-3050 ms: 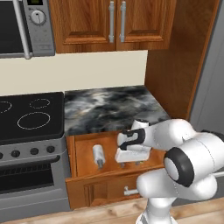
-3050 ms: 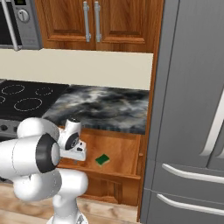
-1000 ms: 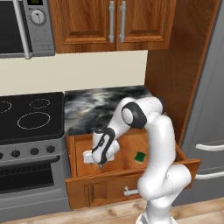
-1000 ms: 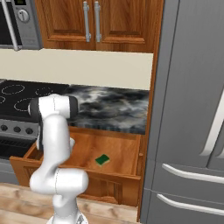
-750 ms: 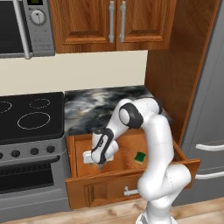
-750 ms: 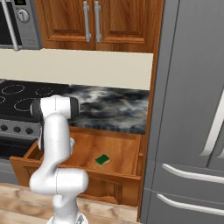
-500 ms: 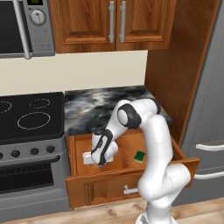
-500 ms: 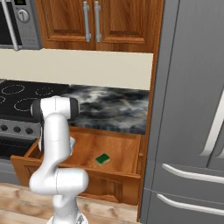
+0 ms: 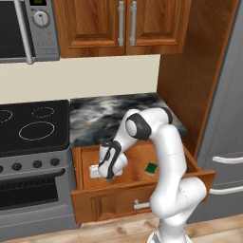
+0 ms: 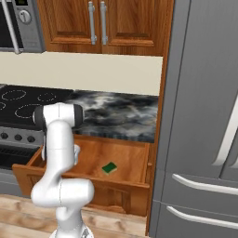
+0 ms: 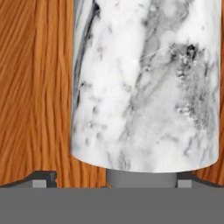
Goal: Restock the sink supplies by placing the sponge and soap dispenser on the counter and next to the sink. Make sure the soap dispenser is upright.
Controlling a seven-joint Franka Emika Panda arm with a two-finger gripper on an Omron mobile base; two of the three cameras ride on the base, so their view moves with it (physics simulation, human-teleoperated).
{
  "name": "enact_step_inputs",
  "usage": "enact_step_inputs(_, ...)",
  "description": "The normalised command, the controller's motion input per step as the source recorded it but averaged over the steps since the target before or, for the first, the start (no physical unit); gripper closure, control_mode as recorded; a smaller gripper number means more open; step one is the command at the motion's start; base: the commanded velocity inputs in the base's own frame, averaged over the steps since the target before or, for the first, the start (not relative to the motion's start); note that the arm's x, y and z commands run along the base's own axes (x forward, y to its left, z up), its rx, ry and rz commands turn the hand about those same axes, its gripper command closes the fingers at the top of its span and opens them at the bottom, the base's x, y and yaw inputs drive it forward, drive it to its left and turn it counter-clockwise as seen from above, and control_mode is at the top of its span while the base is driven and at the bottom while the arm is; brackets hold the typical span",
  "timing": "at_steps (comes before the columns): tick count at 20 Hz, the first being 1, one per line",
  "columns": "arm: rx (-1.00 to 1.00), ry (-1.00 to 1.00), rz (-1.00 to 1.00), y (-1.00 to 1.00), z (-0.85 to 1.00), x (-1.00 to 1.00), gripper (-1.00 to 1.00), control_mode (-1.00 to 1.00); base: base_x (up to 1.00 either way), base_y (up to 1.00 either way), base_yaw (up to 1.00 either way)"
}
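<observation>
Gripper (image 9: 98, 172) spread wide, straddling soap dispenser (image 11: 146, 83) lying flat on drawer floor; bottle's long axis runs toward 12 o'clock in hand view.

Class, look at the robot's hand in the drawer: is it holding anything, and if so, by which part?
Nothing is held yet. The hand is open, straddling the soap dispenser lying on the floor of the drawer, its fingers on either side of the grey neck, just beyond the marbled body.

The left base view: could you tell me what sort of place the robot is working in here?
A rendered home kitchen, by the look of it: a black stove under a microwave, a marbled counter over wooden cabinets, and an open drawer.
</observation>
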Motion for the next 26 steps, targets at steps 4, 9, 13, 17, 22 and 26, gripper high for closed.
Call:
enact_step_inputs(4,0.00,0.00,0.00,0.00,-0.09,0.08,1.00,-1.00,0.00,0.00,0.00)
enact_step_inputs(9,0.00,0.00,0.00,-0.03,-0.02,0.00,1.00,-1.00,0.00,0.00,0.00)
enact_step_inputs(13,0.00,0.00,0.00,-0.02,0.00,0.00,1.00,-1.00,0.00,0.00,0.00)
enact_step_inputs(17,0.00,-0.04,0.00,-0.06,0.42,0.00,1.00,-1.00,0.00,0.00,0.00)
enact_step_inputs(22,0.00,-0.03,-0.01,-0.01,0.95,-0.20,1.00,-1.00,0.00,0.00,0.00)
enact_step_inputs(26,0.00,0.00,-0.05,0.00,0.99,-0.39,1.00,-1.00,0.00,0.00,0.00)
